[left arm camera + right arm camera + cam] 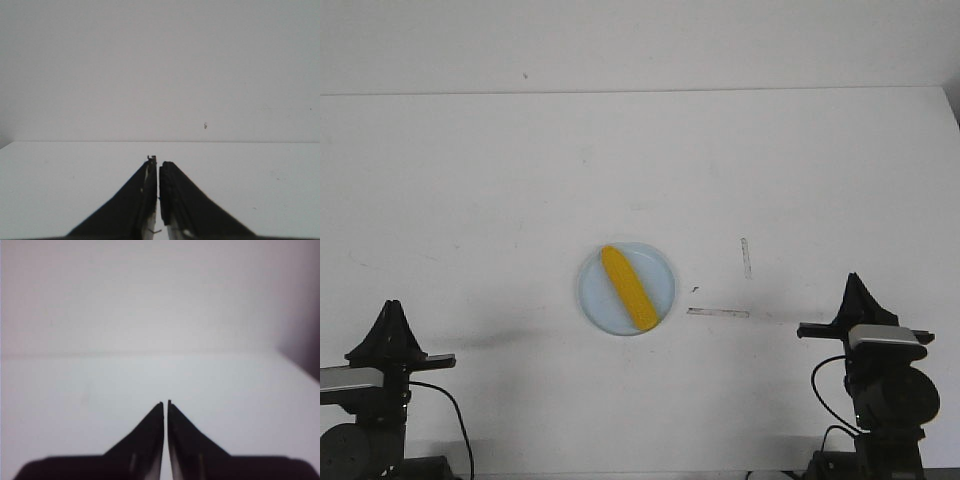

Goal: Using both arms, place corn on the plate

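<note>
The yellow corn (628,288) lies diagonally across the pale blue plate (595,297) in the middle of the white table, seen only in the front view. My left gripper (390,307) sits at the near left corner, far from the plate, its black fingers (145,195) pressed together on nothing. My right gripper (857,279) rests at the near right, also well away from the plate, shut and empty. In the left wrist view the left gripper (158,161) faces bare table and wall, and the right gripper (166,402) sees the same in its own view.
Two strips of clear tape (718,313) lie on the table right of the plate, one flat and one (746,257) running away from me. The table's far edge meets a white wall (620,45). A dark area shows past the table's right edge (305,360).
</note>
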